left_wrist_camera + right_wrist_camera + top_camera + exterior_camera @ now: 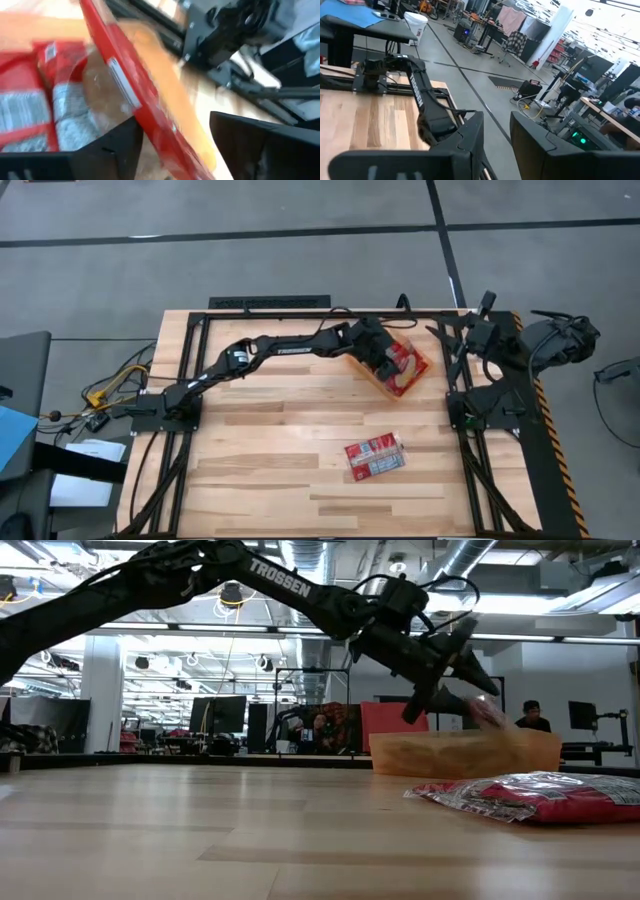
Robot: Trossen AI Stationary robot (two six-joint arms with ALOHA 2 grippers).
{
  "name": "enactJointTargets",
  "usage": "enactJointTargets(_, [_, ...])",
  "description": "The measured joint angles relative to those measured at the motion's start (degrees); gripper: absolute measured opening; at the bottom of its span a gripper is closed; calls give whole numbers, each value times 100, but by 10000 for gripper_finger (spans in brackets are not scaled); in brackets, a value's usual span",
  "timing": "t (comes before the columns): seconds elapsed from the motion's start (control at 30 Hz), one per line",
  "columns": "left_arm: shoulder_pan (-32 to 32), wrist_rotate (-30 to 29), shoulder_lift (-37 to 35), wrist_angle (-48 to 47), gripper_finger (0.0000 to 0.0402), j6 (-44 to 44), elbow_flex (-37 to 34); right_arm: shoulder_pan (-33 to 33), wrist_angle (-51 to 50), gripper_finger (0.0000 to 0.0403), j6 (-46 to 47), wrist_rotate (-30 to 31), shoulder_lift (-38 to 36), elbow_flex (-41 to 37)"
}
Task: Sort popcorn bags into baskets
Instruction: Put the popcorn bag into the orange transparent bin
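Note:
The orange basket (pixel 372 376) stands at the table's far right and holds red popcorn bags (pixel 405 365). My left gripper (pixel 385 358) hovers over it, open. In the left wrist view a red bag (pixel 125 85) stands edge-on between the two fingers of that gripper (pixel 175 120), above the bags lying in the basket (pixel 45 100). In the low view the bag is a blur (pixel 487 712) just below the gripper (pixel 450 680), at the basket's rim (pixel 400 740). Another bag (pixel 375 457) lies flat on the table nearer the front. My right gripper (pixel 462 335) waits at the right edge, open and empty. My left gripper's fingers stand on either side of the red bag (pixel 150 130), which passes edge-on through the gap and slants down toward the basket. The fingers come from above, slanting down. I cannot tell whether either finger touches the bag; it is blurred.
The lone bag also shows in the low view (pixel 520 795), in front of the basket. The right arm's base and frame (pixel 490 400) stand close to the basket's right. Bare wood lies at the table's left and near side. People show in the room behind.

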Motion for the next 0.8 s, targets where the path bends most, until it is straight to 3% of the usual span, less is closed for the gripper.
enactJointTargets(0.2, [96,-683,-91,-1393,241,915,749,2,-2,118,-1,8,0,0])
enactJointTargets(0.37, [115,-1170,-259,-1554,246,1072,727,2,-48,118,12,8,5,0])
enactJointTargets(0.5, [205,-440,-575,-2298,237,1084,719,24,-563,118,618,-55,2,1])
enactJointTargets(0.63, [244,673,-1038,-3719,227,1361,725,24,-2315,118,2395,-829,2,-2])
enactJointTargets(0.8, [29,617,-1676,-5916,222,2120,721,50,-3997,118,4543,-2487,-17,-553])
